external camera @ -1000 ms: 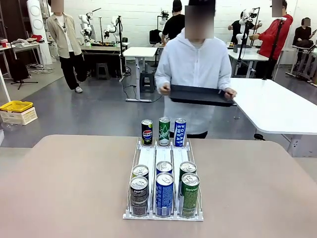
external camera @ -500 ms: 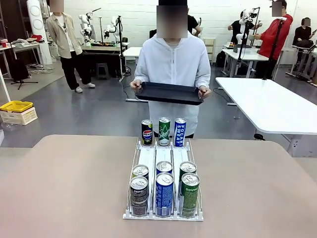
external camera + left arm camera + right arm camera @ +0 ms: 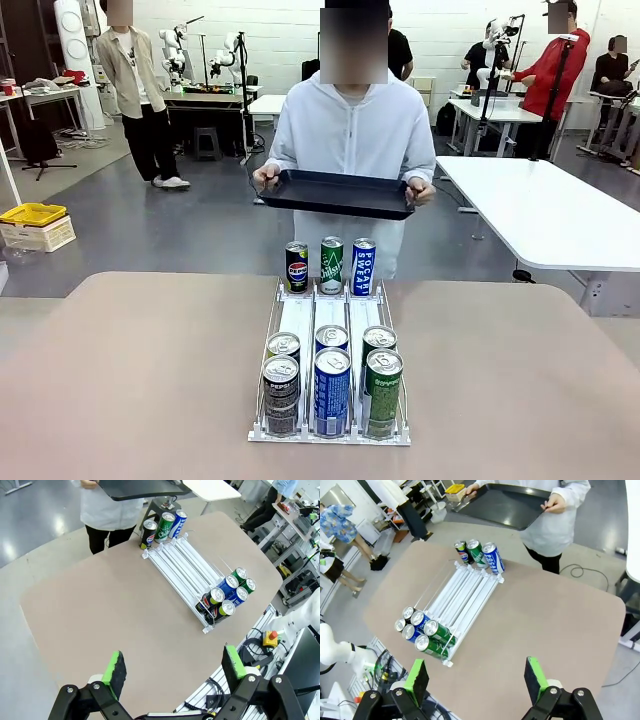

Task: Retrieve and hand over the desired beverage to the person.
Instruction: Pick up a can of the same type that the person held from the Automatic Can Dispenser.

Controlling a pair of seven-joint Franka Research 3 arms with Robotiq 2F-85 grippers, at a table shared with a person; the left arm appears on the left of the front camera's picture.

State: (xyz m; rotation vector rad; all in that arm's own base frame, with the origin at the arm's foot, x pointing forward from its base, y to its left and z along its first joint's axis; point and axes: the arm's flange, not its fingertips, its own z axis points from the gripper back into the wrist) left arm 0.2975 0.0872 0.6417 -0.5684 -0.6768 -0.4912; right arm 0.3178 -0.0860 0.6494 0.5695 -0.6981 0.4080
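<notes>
Presently holding left end effector (image 3: 173, 667) and right end effector (image 3: 476, 679) wide apart, empty, above the table (image 3: 130, 380). Could grab wrong one among cans (image 3: 331, 385) in rack (image 3: 300, 320) mid-table, or topple close-packed neighbours: no choice signalled by person (image 3: 345, 130) behind tray (image 3: 335, 192).

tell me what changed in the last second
The person carrying the tray stepped toward the robot's left and closer to the table, and now stands centred behind the rack, still holding the tray at both ends. The cans and the rack have not shifted.
</notes>
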